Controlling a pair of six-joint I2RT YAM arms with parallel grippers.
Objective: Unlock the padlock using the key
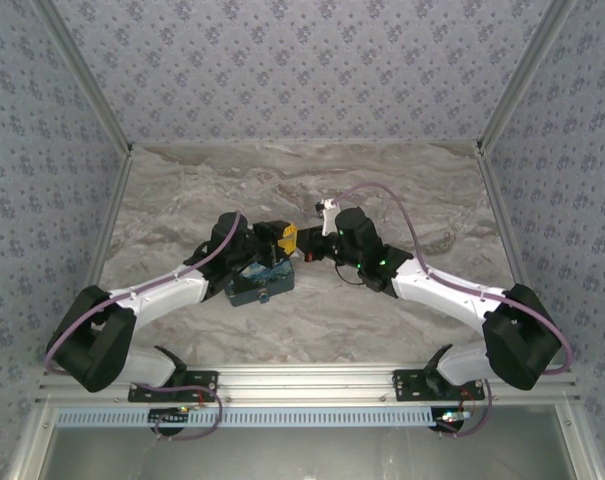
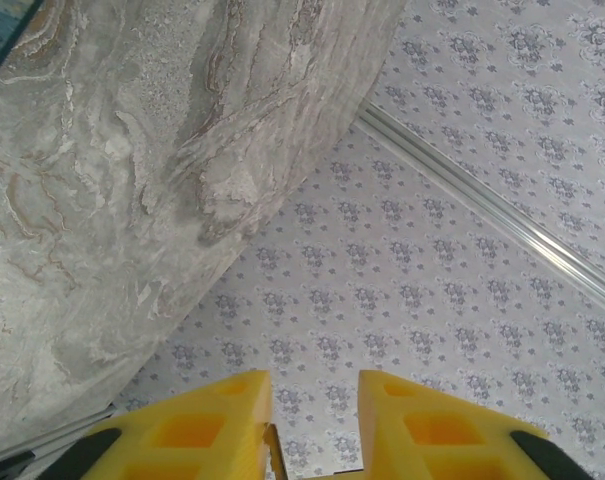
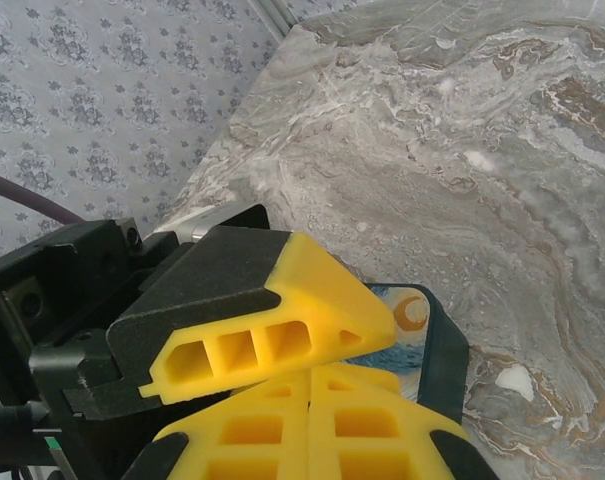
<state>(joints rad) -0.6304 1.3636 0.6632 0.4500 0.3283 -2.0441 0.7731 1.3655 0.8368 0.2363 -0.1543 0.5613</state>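
The padlock and the key are hidden from me. My left gripper [image 1: 285, 238] hovers above the back edge of the starry-night box [image 1: 264, 283], and its yellow fingers [image 2: 207, 420] stand apart with a clear gap at the tips [image 2: 315, 385]. A thin tan sliver [image 2: 273, 455] stands against the inner face of the left finger; I cannot tell what it is. My right gripper [image 1: 310, 254] meets it from the right. In the right wrist view its two pads [image 3: 310, 385] are pressed together with nothing showing between them. A left-gripper finger [image 3: 312, 300] lies across just above them.
The box's painted lid with a yellow crescent [image 3: 412, 312] and its dark rim [image 3: 448, 350] lie under the grippers on the marbled table [image 3: 462, 160]. Patterned walls and metal rails [image 2: 482, 205] close in the table on three sides.
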